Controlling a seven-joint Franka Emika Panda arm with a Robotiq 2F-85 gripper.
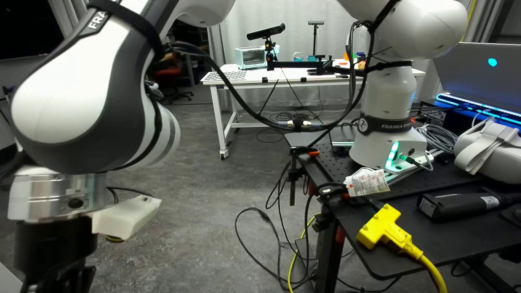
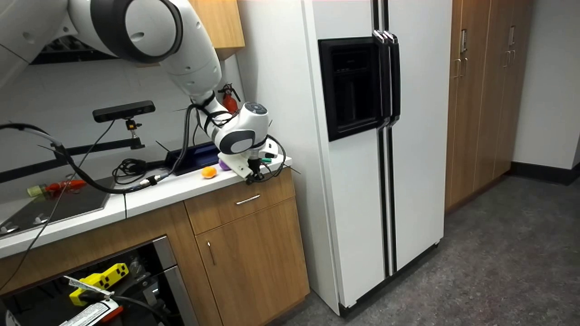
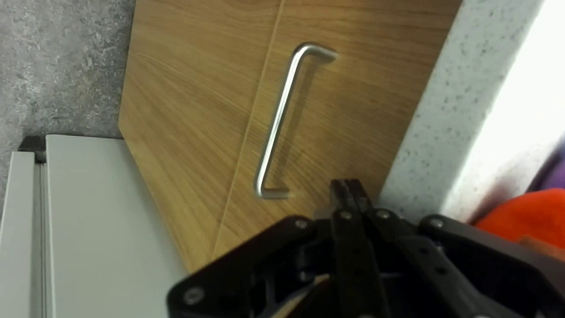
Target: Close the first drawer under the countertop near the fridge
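Wrist view, close in, shows us the drawer (image 3: 362, 101) under the speckled edge of the bench (image 3: 446, 132); its wood front looks flush with the cabinet door (image 3: 194, 101) below, a thin seam between, and no inside shows. We judge it closed, or very nearly. The drawer's handle (image 3: 278, 119) stands free, which suits the task: pushing needs no grip. The end effector (image 3: 347, 182) has its fingers (image 3: 351, 243) together, gripping nothing, we suppose to make one stiff pushing point. They sit between the bench edge and the end of the handle closer to the fridge (image 3: 110, 216); whether they touch the front we cannot tell.

In an exterior view the drawer lies just left of the fridge, directly beneath the bench top. The arm (image 2: 195, 63) reaches over the bench from the left and bends sharply downward, so the end effector points down at the near edge; we read this as the way to meet the top of the front without catching the handle. Left of it on the bench lie an orange round object (image 2: 209, 172) and a purple one (image 2: 224, 165), near enough that we would back off toward the near side before swinging left.
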